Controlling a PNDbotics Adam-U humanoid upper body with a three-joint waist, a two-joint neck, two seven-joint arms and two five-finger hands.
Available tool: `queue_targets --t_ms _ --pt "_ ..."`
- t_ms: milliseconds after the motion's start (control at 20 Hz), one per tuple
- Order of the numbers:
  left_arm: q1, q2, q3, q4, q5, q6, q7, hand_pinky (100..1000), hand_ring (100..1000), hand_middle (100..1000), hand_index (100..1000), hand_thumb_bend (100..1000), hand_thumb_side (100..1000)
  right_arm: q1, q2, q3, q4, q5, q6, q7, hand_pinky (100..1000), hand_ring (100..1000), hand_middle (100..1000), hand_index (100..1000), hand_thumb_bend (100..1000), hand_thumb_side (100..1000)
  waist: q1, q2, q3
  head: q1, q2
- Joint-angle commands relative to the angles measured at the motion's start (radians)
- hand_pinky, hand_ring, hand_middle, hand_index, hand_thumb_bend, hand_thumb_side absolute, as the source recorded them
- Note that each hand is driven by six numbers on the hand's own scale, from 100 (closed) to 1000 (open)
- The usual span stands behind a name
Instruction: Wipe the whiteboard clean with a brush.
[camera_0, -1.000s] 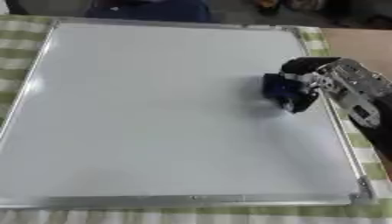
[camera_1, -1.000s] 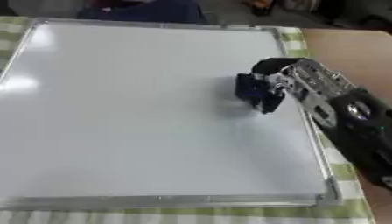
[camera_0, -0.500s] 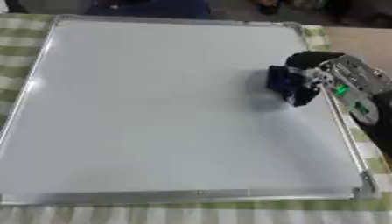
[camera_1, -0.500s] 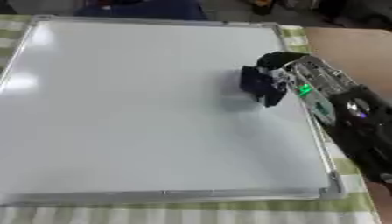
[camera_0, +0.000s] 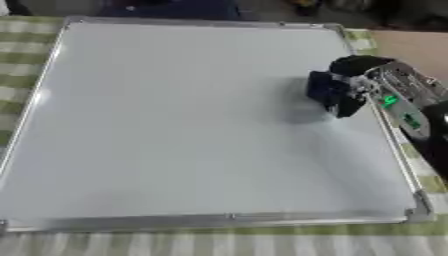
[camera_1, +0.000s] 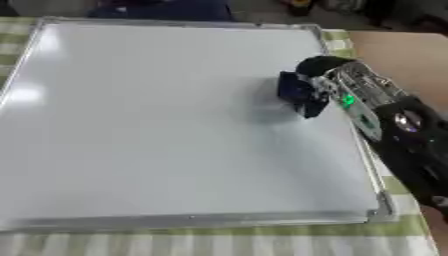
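Right hand (camera_1: 337, 85): black, with silver joints, enters from the right side. Its fingers (camera_0: 350, 64) are curled around the dark blue block-shaped brush (camera_0: 331, 93); the thumb side is not resolved, so how tightly they wrap cannot be told. A small green light shows on the back of the hand.

Brush: boxy, matte, dark blue to black. It sits on the right part of the large white rectangular whiteboard (camera_0: 184, 120), near the right frame edge and in the upper half. It appears to touch the board surface, with a soft shadow below and to the left of it.

Whiteboard: smooth, glossy white face with pale glare patches along the left side, bounded by a thin silver metal frame with grey corner caps. No marks can be made out on the face. The board lies flat and slightly askew in view.

Desk (camera_0: 219, 242): covered by a green-and-white checked cloth, visible as a strip along the near edge and at both sides of the board. Bare brown surface shows at the upper right.

Left hand: shows in neither view.
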Motion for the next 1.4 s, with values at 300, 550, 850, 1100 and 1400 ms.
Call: queue_targets --t_ms 300,550,850,1100,1400 --pt "-0.015 0.015 0.005 -0.019 0.002 -0.001 -0.006 661 781 767 829 280 1000 0.014 -0.017 0.016 0.011 -0.014 -0.008 0.018 550 779 544 280 100 155 0.008 -0.015 -0.004 0.002 -0.009" --pt "-0.016 0.016 0.005 -0.019 0.003 -0.002 -0.006 662 781 767 829 281 1000 0.032 -0.038 0.031 -0.037 -0.051 -0.039 0.045 549 778 541 279 100 156 0.006 -0.020 -0.006 0.003 -0.008" --pt "-0.015 0.017 0.005 -0.019 0.004 -0.002 -0.006 662 781 766 829 282 1000 0.042 -0.056 0.050 -0.102 -0.052 -0.062 0.069 550 779 539 281 100 157 0.005 -0.025 -0.008 0.001 -0.007" --pt "-0.014 0.018 0.005 -0.019 0.004 -0.001 -0.005 662 781 766 829 282 1000 0.056 -0.072 0.058 -0.133 -0.045 -0.074 0.081 552 783 540 284 100 156 0.003 -0.028 -0.011 0.001 -0.005" --pt "-0.014 0.018 0.005 -0.019 0.004 -0.001 -0.006 661 781 767 829 283 1000 0.074 -0.090 0.069 -0.174 -0.044 -0.089 0.089 548 781 536 285 100 156 0.002 -0.030 -0.014 0.001 -0.003"
